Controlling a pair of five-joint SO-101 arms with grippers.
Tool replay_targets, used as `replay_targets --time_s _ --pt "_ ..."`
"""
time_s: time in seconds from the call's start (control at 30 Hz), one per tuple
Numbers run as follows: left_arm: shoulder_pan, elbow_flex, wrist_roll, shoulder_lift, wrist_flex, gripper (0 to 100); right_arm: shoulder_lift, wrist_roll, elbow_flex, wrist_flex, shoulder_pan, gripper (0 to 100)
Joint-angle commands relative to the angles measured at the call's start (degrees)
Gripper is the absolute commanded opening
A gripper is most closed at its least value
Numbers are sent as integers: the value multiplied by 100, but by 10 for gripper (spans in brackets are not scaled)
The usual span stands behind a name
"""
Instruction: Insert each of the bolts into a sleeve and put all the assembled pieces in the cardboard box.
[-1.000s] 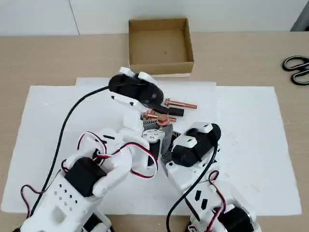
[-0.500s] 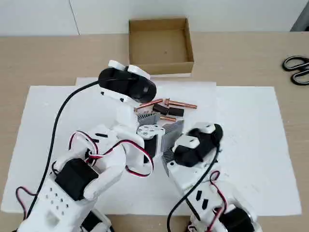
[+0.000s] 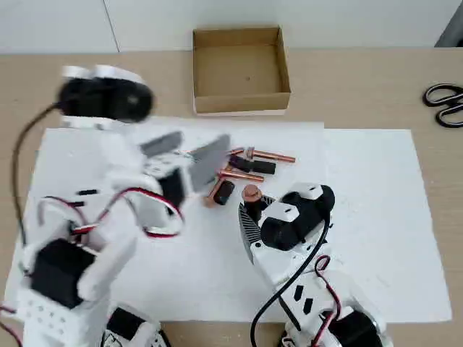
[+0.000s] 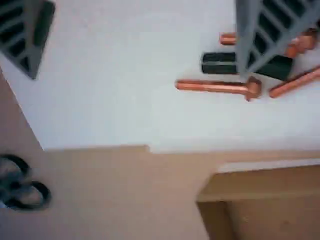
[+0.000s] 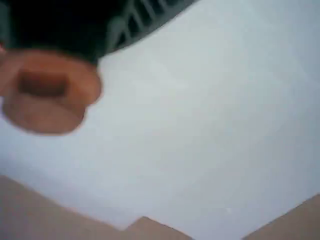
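Note:
My right gripper [image 3: 251, 208] is shut on a black sleeve [image 5: 55, 22] with a copper bolt's head [image 5: 47, 92] sticking out of it, held just above the white paper. My left gripper [image 3: 187, 153] stands open to its left, with nothing between its grey fingers [image 4: 25, 35]. Beyond it on the paper lie loose copper bolts [image 3: 271, 155] [image 4: 217, 86] and black sleeves. The cardboard box [image 3: 241, 101] stands empty at the back of the table.
The white paper sheet [image 3: 376, 217] covers the table's middle. Scissors [image 3: 445, 105] lie at the far right edge of the table.
My left arm has swung away to the left and its gripper has opened. The bolts and sleeves it covered are now in sight. The right gripper has barely moved.

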Motion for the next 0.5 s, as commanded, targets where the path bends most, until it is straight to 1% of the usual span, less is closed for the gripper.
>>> replay_targets --time_s 0.0,0.17,0.27,0.4,0.43,0.47 --pt "-993 -646 -9 -70 422 245 -4 -53 -44 -4 303 3" --pt "-2259 -690 -9 -53 1178 245 22 -26 -193 -48 901 3" --pt "-3253 -681 -9 -26 1565 245 382 -26 -730 -4 1174 3" --pt "-4800 -629 -26 -26 1732 245 1780 -26 -2163 4 1349 3" --pt "-5116 -541 -141 -35 1714 245 2246 -26 -2593 4 1349 3" --pt "-5407 -426 -404 -44 1697 245 2730 -26 -3033 4 1349 3"
